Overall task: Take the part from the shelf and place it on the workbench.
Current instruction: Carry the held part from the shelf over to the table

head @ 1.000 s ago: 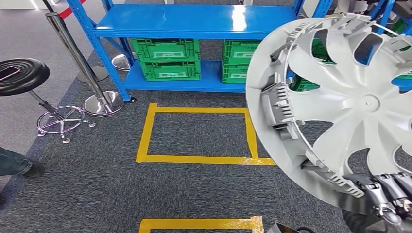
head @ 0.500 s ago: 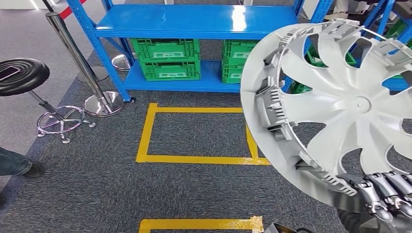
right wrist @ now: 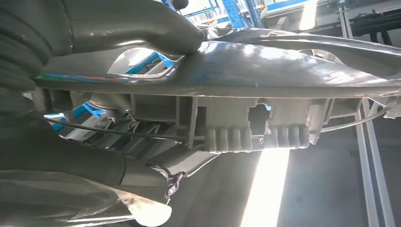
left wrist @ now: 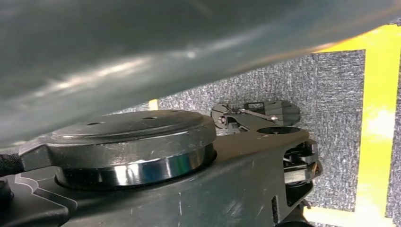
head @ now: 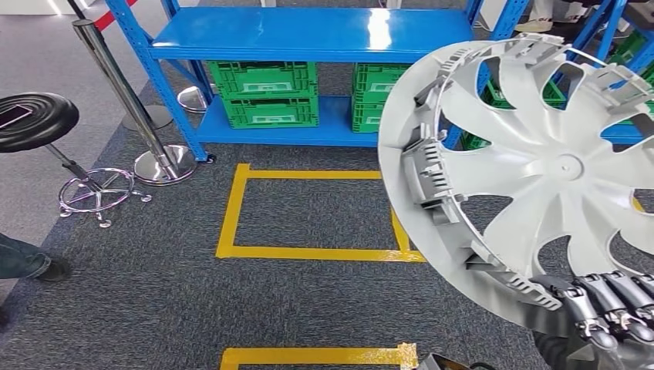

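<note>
One pale grey wheel cover stands tilted above the right hand, whose fingers grip its lower rim.

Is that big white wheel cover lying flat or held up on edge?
Held up, tilted: the wheel cover stands off the floor, its lower rim gripped by the right hand.

Pale grey wheel cover, blue shelf, green crates, yellow tape on dark grey carpet
</note>
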Robot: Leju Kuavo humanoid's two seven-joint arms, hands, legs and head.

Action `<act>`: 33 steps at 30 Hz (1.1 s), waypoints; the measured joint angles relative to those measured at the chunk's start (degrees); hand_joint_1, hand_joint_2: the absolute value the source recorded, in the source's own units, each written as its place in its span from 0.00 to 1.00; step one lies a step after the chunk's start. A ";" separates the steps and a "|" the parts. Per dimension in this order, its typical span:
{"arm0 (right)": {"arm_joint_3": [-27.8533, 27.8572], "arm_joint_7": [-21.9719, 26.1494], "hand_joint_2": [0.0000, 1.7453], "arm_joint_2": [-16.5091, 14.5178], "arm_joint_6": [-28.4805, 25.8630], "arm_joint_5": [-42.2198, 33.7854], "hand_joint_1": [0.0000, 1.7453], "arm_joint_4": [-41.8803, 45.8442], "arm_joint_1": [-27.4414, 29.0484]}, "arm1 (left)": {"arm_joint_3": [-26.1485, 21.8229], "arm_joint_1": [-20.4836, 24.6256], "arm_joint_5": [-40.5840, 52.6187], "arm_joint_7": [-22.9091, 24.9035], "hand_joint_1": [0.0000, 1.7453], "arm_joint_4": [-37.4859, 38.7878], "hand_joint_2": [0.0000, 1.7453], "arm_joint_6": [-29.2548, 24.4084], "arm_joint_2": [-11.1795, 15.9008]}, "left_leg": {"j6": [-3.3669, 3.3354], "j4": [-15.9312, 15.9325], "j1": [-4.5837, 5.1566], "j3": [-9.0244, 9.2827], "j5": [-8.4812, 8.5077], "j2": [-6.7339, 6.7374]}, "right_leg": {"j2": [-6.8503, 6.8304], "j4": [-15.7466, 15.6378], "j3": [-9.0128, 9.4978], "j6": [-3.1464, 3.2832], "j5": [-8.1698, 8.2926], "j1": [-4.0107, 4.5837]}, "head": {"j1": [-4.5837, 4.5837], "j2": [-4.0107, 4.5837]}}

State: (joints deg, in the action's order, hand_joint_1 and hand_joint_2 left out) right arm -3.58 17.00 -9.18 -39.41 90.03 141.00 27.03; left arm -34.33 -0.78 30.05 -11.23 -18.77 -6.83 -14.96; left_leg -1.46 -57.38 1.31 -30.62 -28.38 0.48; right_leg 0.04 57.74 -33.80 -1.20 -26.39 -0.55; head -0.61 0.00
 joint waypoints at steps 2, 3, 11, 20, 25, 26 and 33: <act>0.00 0.14 1.00 0.00 0.01 0.00 1.00 0.00 0.00 | 0.20 -0.08 0.27 0.00 0.00 -0.14 0.00 -0.03 -0.04 | 0.00 0.00 0.00 0.00 0.00 0.00 | 0.00 0.00 0.00 0.00 0.00 0.00 | -0.01 0.00; 0.00 0.22 1.00 0.00 0.01 0.00 1.00 0.00 0.00 | 0.27 -0.15 0.42 0.00 0.00 -0.25 0.00 -0.01 -0.09 | 0.00 0.00 0.00 0.00 0.00 0.00 | 0.00 0.00 0.00 0.00 0.00 0.00 | -0.01 0.00; 0.00 0.53 1.00 0.00 0.00 0.00 1.00 0.00 0.00 | 0.59 -0.69 0.75 -0.01 0.00 -1.32 0.00 0.78 -0.45 | 0.00 0.00 0.00 0.00 0.00 0.00 | 0.00 0.00 0.00 0.00 0.00 0.00 | -0.01 0.00; -0.04 0.45 1.00 0.00 0.01 -0.01 1.00 -0.02 -0.01 | 0.58 -1.14 0.42 0.77 0.00 -2.24 0.00 1.78 -0.65 | 0.00 0.00 0.00 0.00 0.00 0.00 | 0.00 0.00 0.00 0.00 0.00 0.00 | -0.01 0.00; -0.08 0.42 1.00 0.00 0.00 0.00 1.00 -0.05 -0.02 | 0.58 -1.28 0.48 0.96 0.00 -2.59 0.00 1.86 -0.78 | 0.00 0.00 0.00 0.00 0.00 0.00 | 0.00 0.00 0.00 0.00 0.00 0.00 | -0.01 0.00; -0.09 0.42 1.00 0.00 0.00 0.00 1.00 -0.06 -0.02 | 0.58 -1.28 0.50 0.96 0.00 -2.60 0.00 1.85 -0.78 | 0.00 0.00 0.00 0.00 0.00 0.00 | 0.00 0.00 0.00 0.00 0.00 0.00 | -0.02 0.00; -0.13 0.35 1.00 0.00 0.00 0.00 1.00 -0.11 -0.02 | 0.59 -1.32 0.65 0.92 0.00 -2.75 0.00 1.84 -0.83 | 0.00 0.00 0.00 0.00 0.00 0.00 | 0.00 0.00 0.00 0.00 0.00 0.00 | 0.00 0.00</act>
State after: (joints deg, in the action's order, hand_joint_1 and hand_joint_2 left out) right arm -3.72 17.35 -9.18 -39.41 90.03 140.89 27.01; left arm -33.74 -2.11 30.70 -10.32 -21.52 -4.99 -15.79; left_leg -1.46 -57.38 1.31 -30.63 -28.38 0.48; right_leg 0.04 57.74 -33.80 -1.20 -26.39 -0.55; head -0.61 0.00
